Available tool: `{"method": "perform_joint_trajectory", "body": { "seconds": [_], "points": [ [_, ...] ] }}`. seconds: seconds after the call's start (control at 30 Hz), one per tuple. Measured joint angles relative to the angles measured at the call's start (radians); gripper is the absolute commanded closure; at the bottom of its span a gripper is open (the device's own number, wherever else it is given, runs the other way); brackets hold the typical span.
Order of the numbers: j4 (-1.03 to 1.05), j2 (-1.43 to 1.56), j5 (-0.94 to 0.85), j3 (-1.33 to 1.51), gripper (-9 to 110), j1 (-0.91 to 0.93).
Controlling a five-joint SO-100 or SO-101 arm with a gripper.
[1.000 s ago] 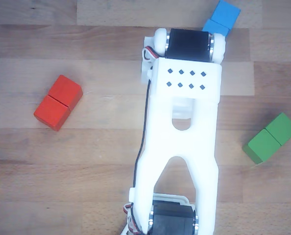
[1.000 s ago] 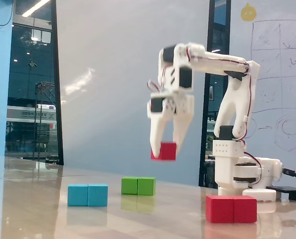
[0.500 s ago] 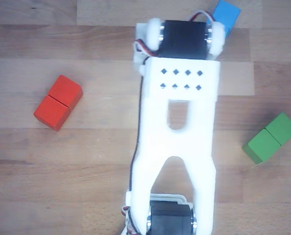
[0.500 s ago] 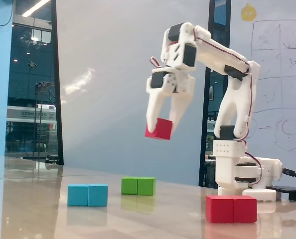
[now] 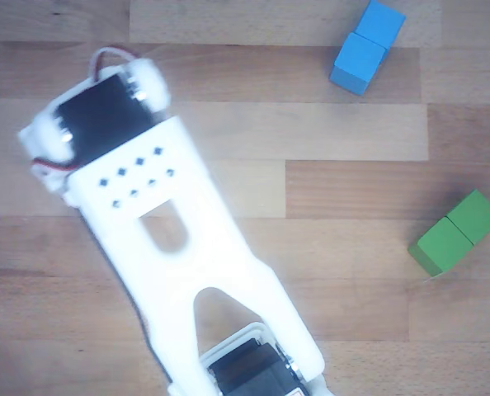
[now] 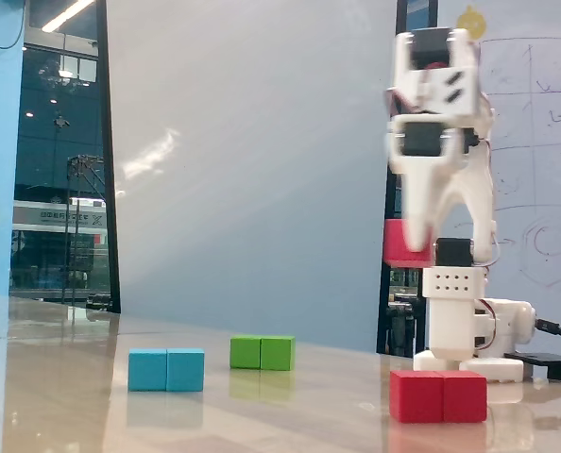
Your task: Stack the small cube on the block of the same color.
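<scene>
Here my claw [image 6: 411, 247] was clamped on the small cube [image 6: 399, 245], holding it in the air above the red block [image 6: 438, 395], which sat near the front right edge of the tabletop [image 6: 214, 401] in the fixed view. From above, my white arm [image 5: 171, 247] hid both. The wood-plank tabletop also carried a blue block [image 5: 366, 46] by its far edge and a green block [image 5: 454, 233] at its right edge. Behind stood a pale grey wall [image 6: 252, 142], dark windows and a whiteboard [image 6: 535, 170].
</scene>
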Motion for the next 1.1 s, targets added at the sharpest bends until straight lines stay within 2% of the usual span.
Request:
{"method": "perform_joint_trajectory", "body": {
  "seconds": [0.27, 0.53, 1.1],
  "points": [
    [-0.009, 0.0, 0.0, 0.0, 98, -0.19],
    [-0.018, -0.067, 0.0, 0.0, 98, -0.196],
    [-0.212, -0.334, 0.0, 0.0, 98, -0.109]
  ]
}}
